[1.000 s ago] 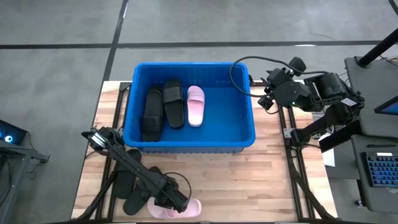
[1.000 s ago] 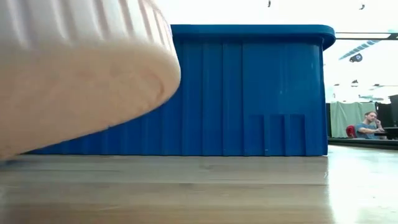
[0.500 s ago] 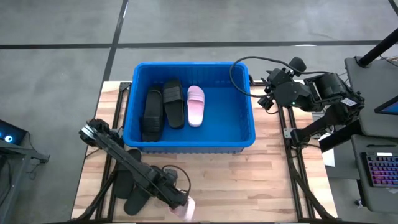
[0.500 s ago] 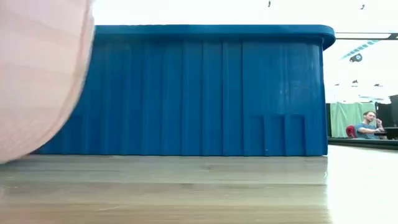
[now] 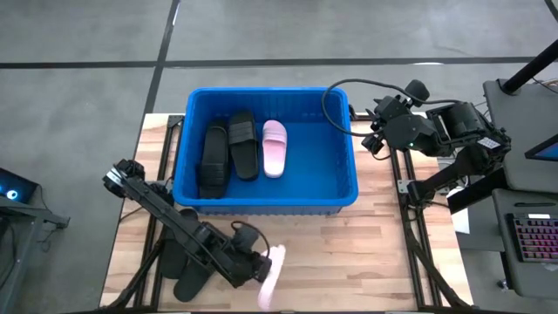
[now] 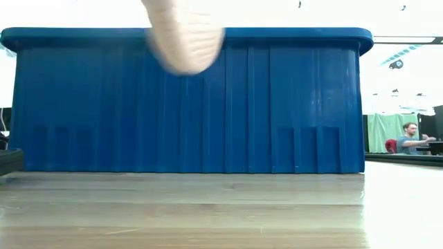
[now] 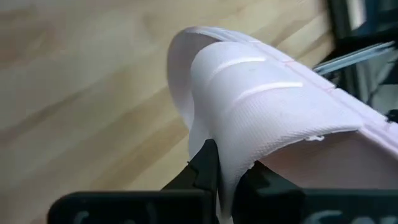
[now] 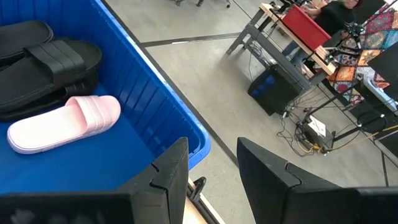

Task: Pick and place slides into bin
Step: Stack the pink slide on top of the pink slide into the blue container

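A pale pink slide (image 5: 271, 274) hangs above the near part of the table, with my left gripper (image 5: 255, 267) shut on it. In the low view its sole (image 6: 183, 34) shows high in front of the bin's wall. The blue bin (image 5: 344, 199) stands at the table's far middle. On its floor lie two black slides (image 5: 228, 150) and one pink slide (image 5: 274, 146). Two more black slides (image 5: 180, 262) lie on the table under my left arm. My right gripper (image 5: 377, 133) waits open beyond the bin's right far corner, holding nothing. My left gripper pinches the pink slide's wide strap at its edge (image 7: 239, 155) between its two fingers (image 7: 208, 165). The fingers slant down from the table's left. The slide is lifted clear of the table and hangs tilted off the fingers, with its sole (image 6: 183, 34) facing the table's right.
The bin's near wall (image 6: 208, 104) rises between the held slide and the bin's inside. The right part of the bin's floor (image 8: 93, 162) is bare. Bare wood (image 5: 349, 262) lies to the right of the held slide. A person sits far off in the room (image 6: 413, 138).
My left gripper has risen from the table's near edge, moved a little toward the bin and rolled, staying shut on the pink slide. The slide, which lay flat across the near edge, is lifted clear and has turned to point toward the bin.
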Controlling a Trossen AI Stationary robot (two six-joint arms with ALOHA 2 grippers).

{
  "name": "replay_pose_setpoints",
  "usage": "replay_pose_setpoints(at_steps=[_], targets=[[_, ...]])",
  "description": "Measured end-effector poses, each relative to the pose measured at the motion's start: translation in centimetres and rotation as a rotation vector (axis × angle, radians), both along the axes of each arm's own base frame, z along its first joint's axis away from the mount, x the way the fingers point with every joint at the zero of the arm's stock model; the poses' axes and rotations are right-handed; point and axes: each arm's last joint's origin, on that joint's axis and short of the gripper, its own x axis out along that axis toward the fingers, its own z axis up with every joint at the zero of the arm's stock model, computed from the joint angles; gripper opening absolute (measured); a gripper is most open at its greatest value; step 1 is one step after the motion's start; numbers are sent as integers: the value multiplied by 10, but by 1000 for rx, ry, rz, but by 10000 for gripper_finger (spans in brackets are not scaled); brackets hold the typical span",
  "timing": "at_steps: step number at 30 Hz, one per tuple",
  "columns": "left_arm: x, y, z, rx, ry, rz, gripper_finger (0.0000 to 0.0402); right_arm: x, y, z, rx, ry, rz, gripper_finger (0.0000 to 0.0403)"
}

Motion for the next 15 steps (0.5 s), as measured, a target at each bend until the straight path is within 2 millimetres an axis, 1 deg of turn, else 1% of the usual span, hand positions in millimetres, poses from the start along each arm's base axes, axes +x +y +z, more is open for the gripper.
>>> replay_pose_setpoints(at_steps=[6, 9, 12, 15], targets=[[13, -2, 12, 85, -217, -46, 0, 0, 0, 0, 0, 0, 0, 127], [20, -1, 19, 116, -298, -82, 0, 0, 0, 0, 0, 0, 0, 127], [29, 5, 25, 148, -380, -62, 0, 0, 0, 0, 0, 0, 0, 127], [37, 13, 30, 220, -446, -86, 0, 0, 0, 0, 0, 0, 0, 127]])
